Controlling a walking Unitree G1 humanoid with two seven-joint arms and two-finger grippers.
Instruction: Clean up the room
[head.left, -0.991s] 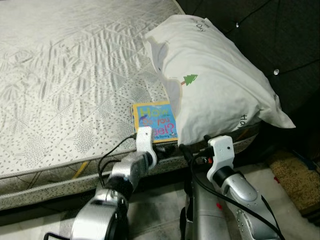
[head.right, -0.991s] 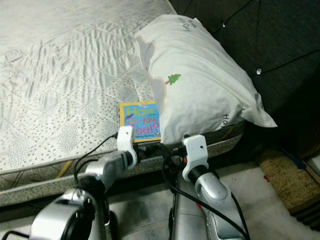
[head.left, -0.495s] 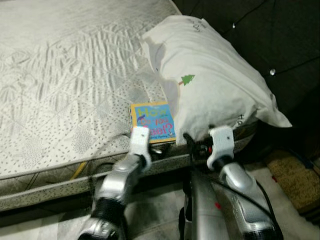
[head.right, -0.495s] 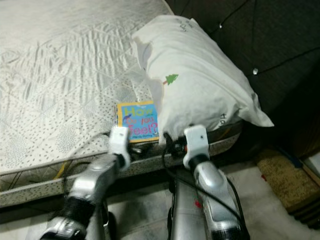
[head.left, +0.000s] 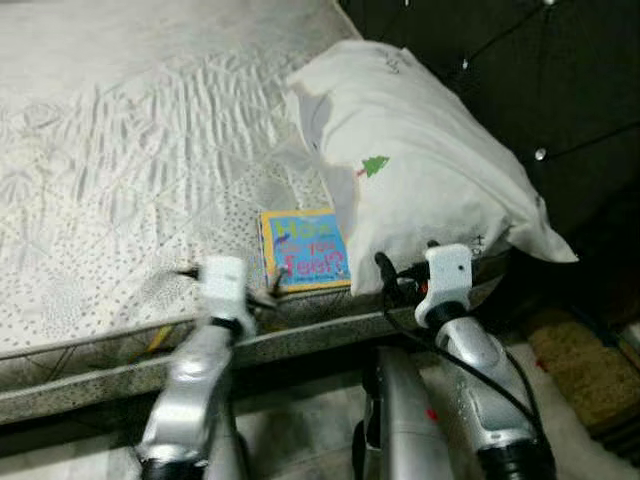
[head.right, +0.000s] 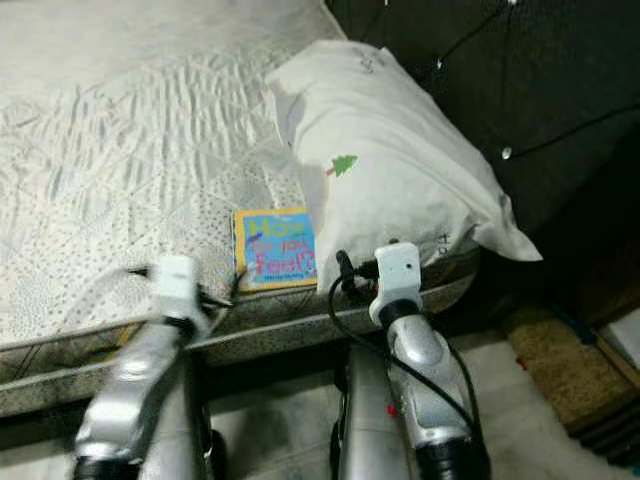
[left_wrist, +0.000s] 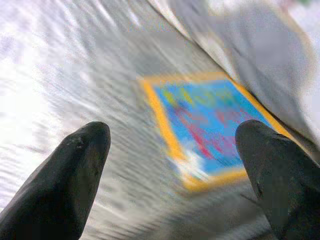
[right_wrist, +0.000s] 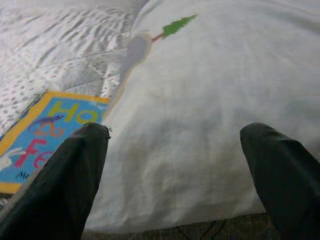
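Ahead of my left gripper (left_wrist: 172, 150), fingers apart, lies one flat yellow-edged book (head.left: 305, 249) on the quilted mattress (head.left: 120, 170). My right gripper (right_wrist: 175, 170), also spread, faces one plump white pillow (head.left: 420, 180) just beside the book.

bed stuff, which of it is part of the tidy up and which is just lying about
Part of the job:
- picture book, flat on the mattress edge, tucked partly under the pillow
- left gripper, open, aimed at the book
- right gripper, open, facing the pillow

Just there:
- pillow
- mattress
- dark headboard
- rug on the floor
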